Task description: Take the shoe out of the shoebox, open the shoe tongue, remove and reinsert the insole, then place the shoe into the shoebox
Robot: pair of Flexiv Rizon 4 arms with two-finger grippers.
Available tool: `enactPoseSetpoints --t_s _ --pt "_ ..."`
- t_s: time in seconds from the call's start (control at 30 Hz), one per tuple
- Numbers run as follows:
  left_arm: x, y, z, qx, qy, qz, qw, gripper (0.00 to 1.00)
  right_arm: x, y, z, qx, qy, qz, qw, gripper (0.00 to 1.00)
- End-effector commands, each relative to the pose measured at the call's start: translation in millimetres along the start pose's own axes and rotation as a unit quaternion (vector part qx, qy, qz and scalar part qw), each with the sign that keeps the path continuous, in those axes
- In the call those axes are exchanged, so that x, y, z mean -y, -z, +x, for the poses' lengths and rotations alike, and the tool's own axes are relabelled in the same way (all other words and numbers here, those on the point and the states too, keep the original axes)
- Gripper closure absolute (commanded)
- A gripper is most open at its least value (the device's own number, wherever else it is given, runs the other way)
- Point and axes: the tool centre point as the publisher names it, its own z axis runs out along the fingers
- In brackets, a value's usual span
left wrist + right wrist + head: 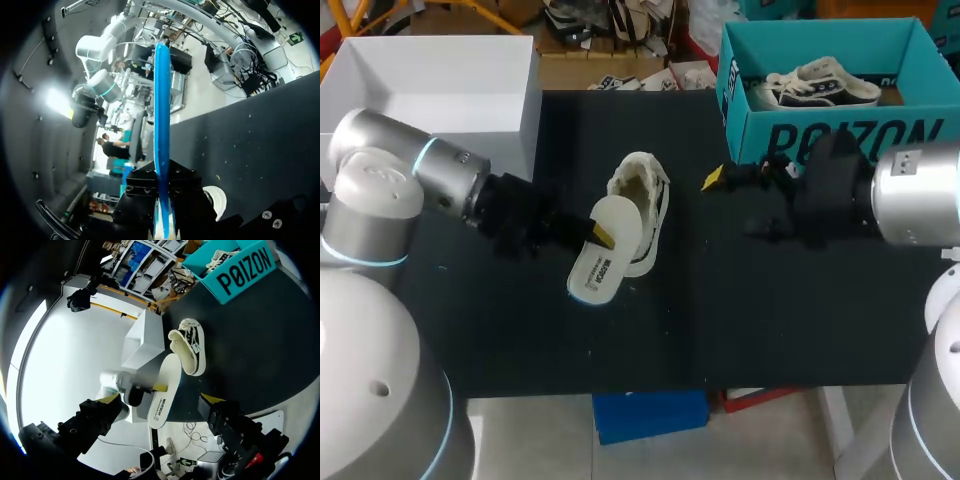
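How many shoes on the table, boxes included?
2. A white shoe on the table beside the insole; a dark-and-white sneaker inside the teal shoebox. Its wall may hide another.

The shoe (642,205) is showing cream-white, with what looks like dark trim along its side. The insole (602,250) is showing white on its face (bright blue along its edge). The shoebox (760,140) is standing teal on the black table (770,320).
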Motion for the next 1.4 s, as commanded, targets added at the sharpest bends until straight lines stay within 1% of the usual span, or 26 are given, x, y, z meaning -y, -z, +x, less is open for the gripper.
enactPoseSetpoints --t_s 0.03,0.13,0.27,0.37,0.43,0.47,0.53,0.6,0.7,0.73,0.87,1.03,1.07,1.3,1.4 --pt "-7.8 2.2 2.4 -0.026 0.012 0.022 0.999 1.0 4.5 16.2 -0.5 0.005 -0.001 0.0 1.0 0.0" --pt "-10.4 2.7 9.0 -0.04 0.023 0.041 0.998 1.0 4.5 16.2 -0.5 0.005 -0.001 0.0 1.0 0.0" --pt "-15.2 1.5 15.9 -0.05 0.037 0.084 0.995 1.0 4.5 16.2 -0.5 0.005 -0.001 0.0 1.0 0.0" --pt "-20.8 -2.1 20.0 -0.063 0.042 0.106 0.991 1.0 4.5 16.2 -0.5 0.005 -0.001 0.0 1.0 0.0" --pt "-24.4 -4.3 21.2 -0.076 0.038 0.11 0.99 1.0 4.5 16.2 -0.5 0.005 -0.001 0.0 1.0 0.0" --pt "-26.5 -6.3 22.2 -0.081 0.04 0.123 0.988 1.0 4.5 16.2 -0.5 0.005 -0.001 0.0 1.0 0.0" --pt "-30.1 -9.0 23.1 -0.092 0.035 0.128 0.987 1.0 4.5 16.2 -0.5 0.005 -0.001 0.0 1.0 0.0" --pt "-34.9 -13.5 24.0 -0.1 0.031 0.144 0.984 1.0 4.5 16.2 -0.5 0.005 -0.001 0.0 1.0 0.0" --pt "-41.6 -18.4 23.9 -0.112 0.03 0.148 0.982 1.0 4.5 16.2 -0.5 0.005 -0.001 0.0 1.0 0.0" --pt "-44.2 -19.5 23.5 -0.117 0.035 0.142 0.982 1.0 4.5 16.2 -0.5 0.005 -0.001 0.0 1.0 0.0" --pt "-49.7 -20.3 21.9 -0.125 0.039 0.137 0.982 1.0 4.5 16.2 -0.5 0.005 -0.001 0.0 1.0 0.0" --pt "-53.5 -17.4 24.7 -0.139 0.048 0.124 0.981 1.0 4.5 16.2 -0.5 0.005 -0.001 0.0 1.0 0.0" --pt "-55.6 -16.3 26.4 -0.145 0.051 0.116 0.981 1.0 4.5 16.2 -0.5 0.005 -0.001 0.0 1.0 0.0" --pt "-53.2 -11.2 24.0 -0.154 0.053 0.102 0.981 1.0 4.5 16.2 -0.5 0.005 -0.001 0.0 1.0 0.0" --pt "-54.3 -10.1 25.9 -0.158 0.057 0.097 0.981 1.0 4.5 16.2 -0.5 0.005 -0.001 0.0 1.0 0.0"
